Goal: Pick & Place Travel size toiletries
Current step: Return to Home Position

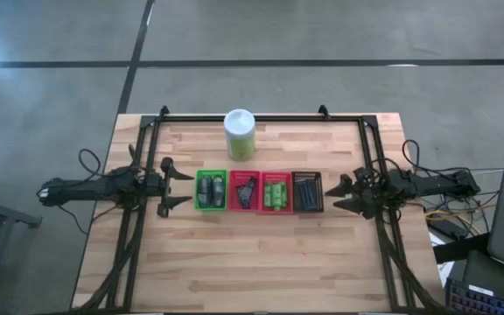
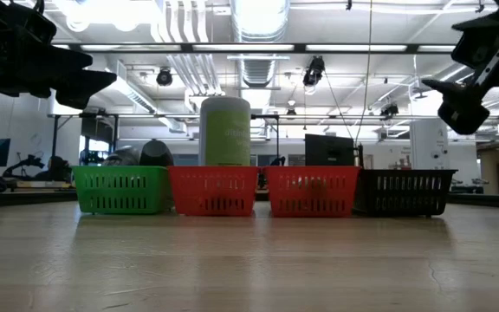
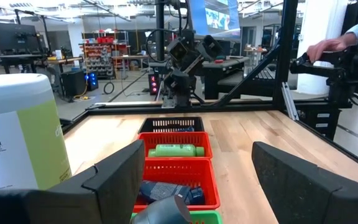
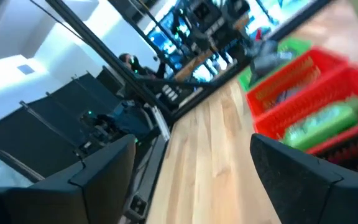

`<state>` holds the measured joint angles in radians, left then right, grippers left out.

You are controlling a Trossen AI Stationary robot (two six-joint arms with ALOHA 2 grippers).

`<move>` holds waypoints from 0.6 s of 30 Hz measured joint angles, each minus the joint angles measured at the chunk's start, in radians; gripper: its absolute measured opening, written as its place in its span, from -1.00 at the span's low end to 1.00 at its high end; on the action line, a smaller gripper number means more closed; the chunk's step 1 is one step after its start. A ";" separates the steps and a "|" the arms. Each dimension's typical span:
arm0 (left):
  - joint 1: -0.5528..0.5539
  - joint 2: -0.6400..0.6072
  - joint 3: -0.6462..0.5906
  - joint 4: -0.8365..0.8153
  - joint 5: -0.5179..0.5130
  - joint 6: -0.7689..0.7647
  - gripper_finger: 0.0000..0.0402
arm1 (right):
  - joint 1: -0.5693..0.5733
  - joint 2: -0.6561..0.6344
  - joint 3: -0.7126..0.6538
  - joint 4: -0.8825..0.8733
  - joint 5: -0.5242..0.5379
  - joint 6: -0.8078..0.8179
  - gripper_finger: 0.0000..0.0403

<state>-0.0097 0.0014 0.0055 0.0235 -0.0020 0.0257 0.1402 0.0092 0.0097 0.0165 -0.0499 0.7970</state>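
Observation:
Four small mesh baskets stand in a row at mid-table. The green basket (image 1: pixel 210 190) holds dark grey bottles (image 1: pixel 216 188). A red basket (image 1: pixel 244 191) holds dark capped bottles (image 3: pixel 166 191). The other red basket (image 1: pixel 276 192) holds bright green bottles (image 3: pixel 171 150). The black basket (image 1: pixel 307 192) holds thin dark-blue sticks. My left gripper (image 1: pixel 175 185) hangs open above the table, left of the green basket, pointing along the row. My right gripper (image 1: pixel 344 194) hangs open right of the black basket and is raised too (image 2: pixel 466 95).
A tall white-and-green canister (image 1: pixel 240 134) stands upright behind the baskets, toward the far edge. The black frame rails (image 1: pixel 147 166) run along both table sides. Bare wood (image 1: pixel 252 262) lies in front of the baskets. A person's hand (image 3: pixel 328 45) shows beyond the table's right side.

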 joint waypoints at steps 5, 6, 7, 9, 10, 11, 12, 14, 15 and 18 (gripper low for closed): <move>0.000 0.000 0.000 0.000 0.000 0.000 0.50 | -0.004 -0.008 0.000 0.046 0.027 -0.107 0.63; 0.000 0.000 0.000 0.000 0.000 0.000 0.50 | -0.003 -0.008 0.000 0.047 0.026 -0.121 0.65; 0.000 0.000 0.000 0.000 0.000 0.000 0.50 | -0.003 -0.009 0.000 0.048 0.027 -0.131 0.66; 0.000 0.001 0.000 0.000 0.000 0.000 0.50 | -0.003 -0.008 0.000 0.045 0.027 -0.163 0.70; 0.000 0.000 0.000 0.000 0.000 0.000 0.50 | -0.003 -0.008 0.000 0.041 0.027 -0.174 0.71; 0.000 0.000 0.000 0.000 0.000 0.000 0.50 | -0.003 -0.008 0.000 0.038 0.027 -0.176 0.73; 0.000 0.000 0.000 0.000 0.000 0.000 0.50 | -0.004 -0.008 0.000 0.039 0.027 -0.176 0.75; 0.000 0.000 0.000 0.000 0.000 0.000 0.50 | -0.004 -0.008 0.000 0.039 0.030 -0.175 0.77; 0.000 0.000 0.000 0.000 0.000 0.000 0.50 | -0.006 -0.008 0.000 0.038 0.037 -0.178 0.78; 0.000 0.000 0.000 0.000 0.001 0.000 0.50 | -0.016 -0.008 0.000 0.039 0.065 -0.194 0.78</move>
<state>-0.0097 0.0017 0.0055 0.0231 -0.0014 0.0255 0.1244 0.0010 0.0101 0.0551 0.0152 0.6025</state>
